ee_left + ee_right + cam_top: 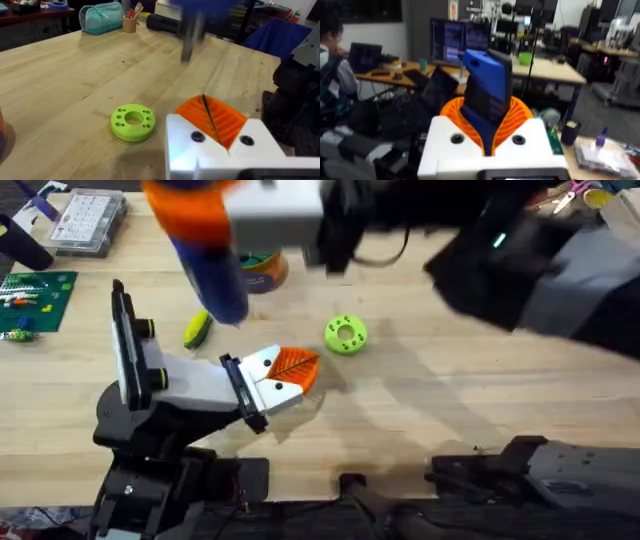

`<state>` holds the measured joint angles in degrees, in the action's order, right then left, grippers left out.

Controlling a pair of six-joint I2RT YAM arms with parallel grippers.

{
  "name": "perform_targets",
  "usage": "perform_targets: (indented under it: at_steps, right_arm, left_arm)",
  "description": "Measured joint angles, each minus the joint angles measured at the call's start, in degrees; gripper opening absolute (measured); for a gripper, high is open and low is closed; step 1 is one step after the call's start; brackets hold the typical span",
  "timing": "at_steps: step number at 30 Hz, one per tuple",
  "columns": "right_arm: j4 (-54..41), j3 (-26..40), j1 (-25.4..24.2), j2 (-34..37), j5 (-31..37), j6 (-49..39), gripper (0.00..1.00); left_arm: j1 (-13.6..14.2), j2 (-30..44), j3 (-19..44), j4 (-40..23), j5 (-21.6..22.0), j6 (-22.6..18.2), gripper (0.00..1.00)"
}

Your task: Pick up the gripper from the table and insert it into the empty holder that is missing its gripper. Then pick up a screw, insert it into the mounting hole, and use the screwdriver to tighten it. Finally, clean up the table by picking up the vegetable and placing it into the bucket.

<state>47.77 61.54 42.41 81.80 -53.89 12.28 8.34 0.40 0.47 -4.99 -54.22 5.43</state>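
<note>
My right gripper (197, 212) is up close under the overhead camera, shut on the blue screwdriver (215, 275). The screwdriver hangs bit-down over the table (450, 410). In the right wrist view the orange pads (520, 114) clamp the screwdriver (487, 85). The white holder (205, 385) on the left arm carries the orange ribbed gripper (293, 367) with its white block. My left gripper (206, 102) is shut with nothing between its fingers, which meet along a thin dark seam. The yellow and green vegetable (197, 330) lies just left of the bit. The orange-brown bucket (268, 270) stands behind the screwdriver, partly hidden.
A lime-green ring (346, 335) (132, 121) lies right of the left gripper. A clear compartment box (88, 222) and a green board (38, 295) sit at the far left. A teal pouch (102, 17) and a tool cup (130, 23) stand at the table's far edge.
</note>
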Motion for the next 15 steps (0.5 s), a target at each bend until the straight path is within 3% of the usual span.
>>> perform_targets:
  at_steps: [6,15]
  right_arm:
    - [-11.39,10.26,-0.1,0.0,-0.18,-4.68,0.052]
    - [-31.88,15.7,-0.83,0.0,2.43,-16.23,0.052]
  left_arm:
    - [0.0,0.0,0.0,0.0,0.0,-0.06,0.018]
    - [0.0,0.0,0.0,0.02,0.0,-0.08,0.018]
